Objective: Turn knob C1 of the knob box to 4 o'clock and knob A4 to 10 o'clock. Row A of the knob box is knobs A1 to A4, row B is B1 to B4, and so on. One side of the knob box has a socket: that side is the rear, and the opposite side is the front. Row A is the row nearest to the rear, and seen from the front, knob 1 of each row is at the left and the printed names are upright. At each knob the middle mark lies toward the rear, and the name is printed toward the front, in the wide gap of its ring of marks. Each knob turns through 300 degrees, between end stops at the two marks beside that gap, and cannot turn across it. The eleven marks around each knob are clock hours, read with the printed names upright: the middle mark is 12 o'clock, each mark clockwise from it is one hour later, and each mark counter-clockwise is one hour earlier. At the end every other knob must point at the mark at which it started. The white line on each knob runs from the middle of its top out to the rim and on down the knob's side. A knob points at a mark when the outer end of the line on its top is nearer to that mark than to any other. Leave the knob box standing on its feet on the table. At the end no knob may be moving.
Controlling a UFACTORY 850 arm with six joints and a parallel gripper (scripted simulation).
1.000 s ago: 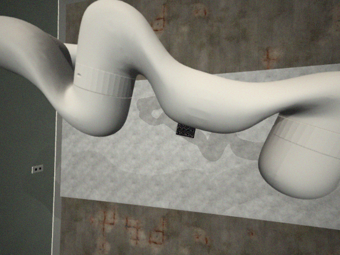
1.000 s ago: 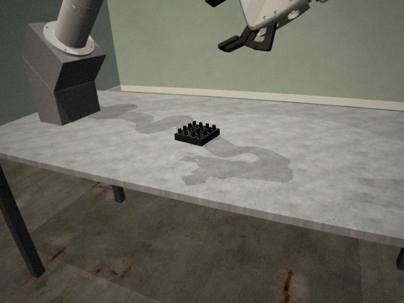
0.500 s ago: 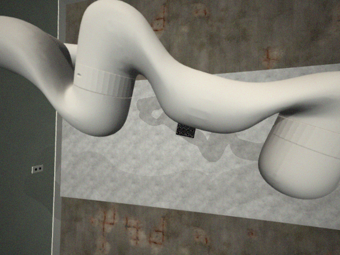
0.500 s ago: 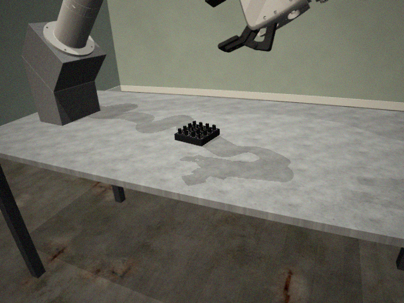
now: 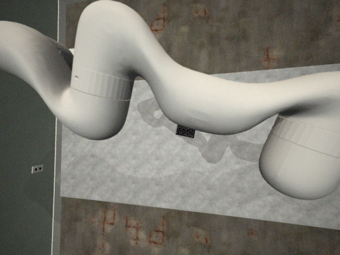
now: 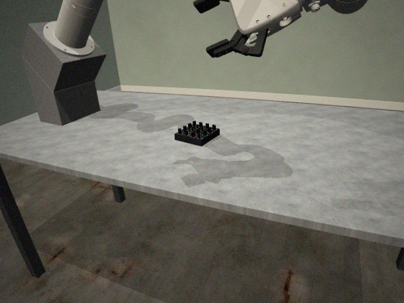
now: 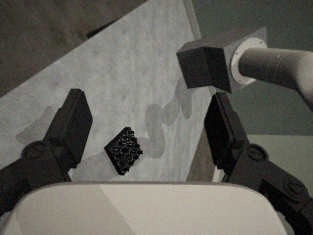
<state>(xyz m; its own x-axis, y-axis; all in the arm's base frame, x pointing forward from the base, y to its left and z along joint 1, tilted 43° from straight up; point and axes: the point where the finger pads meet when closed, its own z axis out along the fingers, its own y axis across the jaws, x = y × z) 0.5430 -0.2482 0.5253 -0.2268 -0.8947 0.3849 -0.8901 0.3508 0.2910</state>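
Note:
The knob box [image 5: 185, 132] [image 6: 197, 134] [image 7: 123, 150] is a small black square box with several black knobs. It stands on its feet near the middle of the grey table [image 5: 137, 170] [image 6: 98, 153] [image 7: 122, 64]. The knobs' white lines and names are too small to read. In the top view the arm [image 5: 192, 93] covers the box's far edge. My gripper [image 6: 208, 27] [image 7: 149, 106] is open and empty. It hangs high above the table, well above and behind the box, tilted toward it.
The grey robot base [image 6: 62, 81] [image 7: 202, 66] stands on the table's far left corner. A green wall [image 6: 293, 59] runs behind the table. The table's front edge [image 6: 228, 208] drops to a stained floor.

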